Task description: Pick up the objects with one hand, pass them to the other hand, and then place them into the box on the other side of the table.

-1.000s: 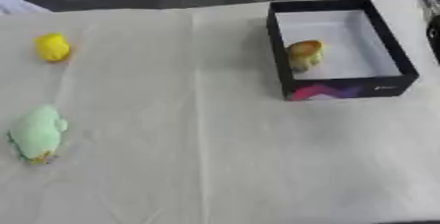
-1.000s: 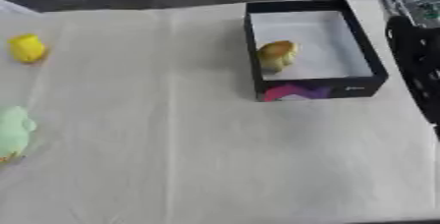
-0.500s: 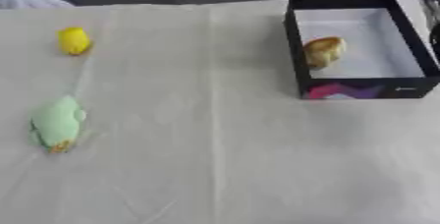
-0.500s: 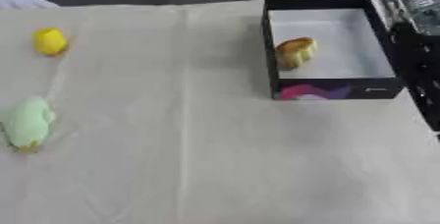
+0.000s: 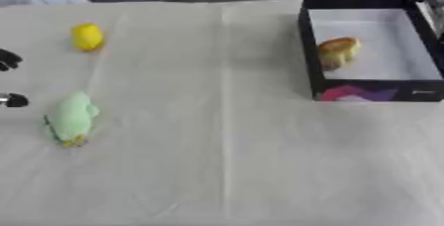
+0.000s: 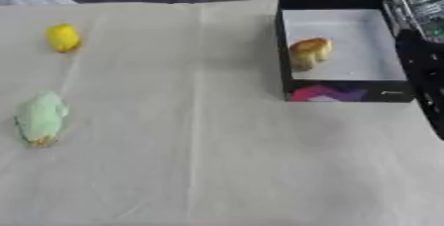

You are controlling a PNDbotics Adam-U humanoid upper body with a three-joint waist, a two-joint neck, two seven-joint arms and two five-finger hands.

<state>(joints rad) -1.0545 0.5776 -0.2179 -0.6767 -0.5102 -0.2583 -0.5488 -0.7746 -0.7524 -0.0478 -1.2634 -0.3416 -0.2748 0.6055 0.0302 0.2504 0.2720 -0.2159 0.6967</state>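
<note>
Showing only as dark fingertips at the left edge of the left eye view: left hand (image 5: 9, 59), one tip higher, another lower, well apart from each other, so spread rather than curled. Holding nothing; touching neither toy. Close beside the lower fingertip but apart from it: green plush toy (image 5: 69, 118), lying lengthwise on the pale cloth-covered table (image 5: 225, 160). Farther up, near the far-left part of the cloth: small yellow toy (image 5: 86, 36), alone and untouched. Over on the right: black box (image 5: 308, 46) with a pale floor and a coloured patch on its near wall, holding a brown bread-like object (image 6: 308, 52) against its left inner wall. Along the right edge of the right eye view: dark and silver robot arm (image 6: 420, 17) just beside the box; right hand itself not to be seen, so fingers cannot be told.

Compared with a second ago: whole scene slid rightward across both views, a camera shift and not a move of the toys or box. New since then: the left fingertips at the edge, not showing earlier.
</note>
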